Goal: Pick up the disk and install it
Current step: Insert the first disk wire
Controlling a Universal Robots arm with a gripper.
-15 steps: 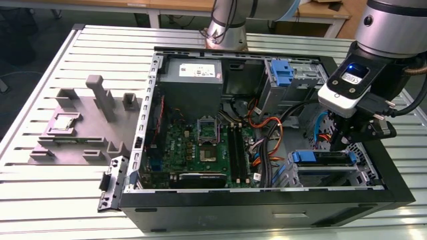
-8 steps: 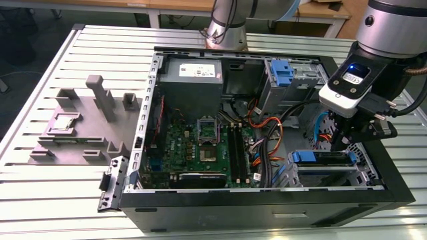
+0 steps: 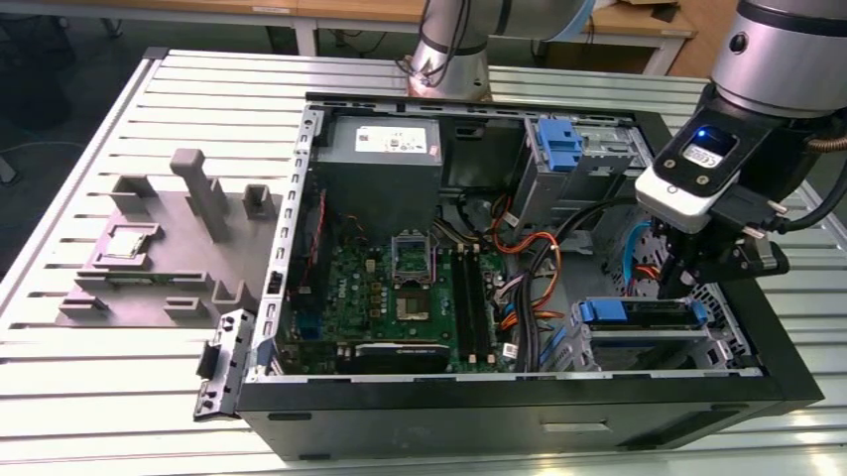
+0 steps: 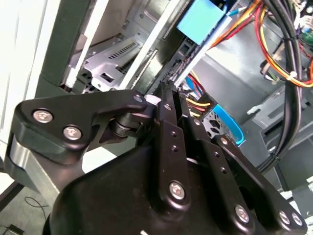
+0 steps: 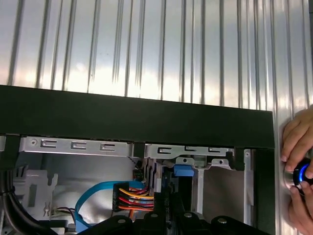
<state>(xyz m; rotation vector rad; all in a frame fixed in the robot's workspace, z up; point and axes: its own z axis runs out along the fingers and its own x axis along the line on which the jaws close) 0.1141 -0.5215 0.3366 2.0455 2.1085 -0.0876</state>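
Note:
The disk, a grey slab with a blue bracket round it, stands on edge in the metal drive cage at the open computer case's corner, low on the exterior view's right. My gripper points straight down at it, fingertips at the disk's top edge. In the second wrist view the gripper has its thin black fingers drawn together to a point with nothing between them, and the blue bracket lies just beyond. The first wrist view shows the blue bracket inside the cage.
The case sits on a slatted metal table. Inside are a motherboard, a grey power-supply box, a blue latch on a metal drive bay and bundles of coloured cables. Grey fixtures stand beside the case. A hand holds a blue-lit button.

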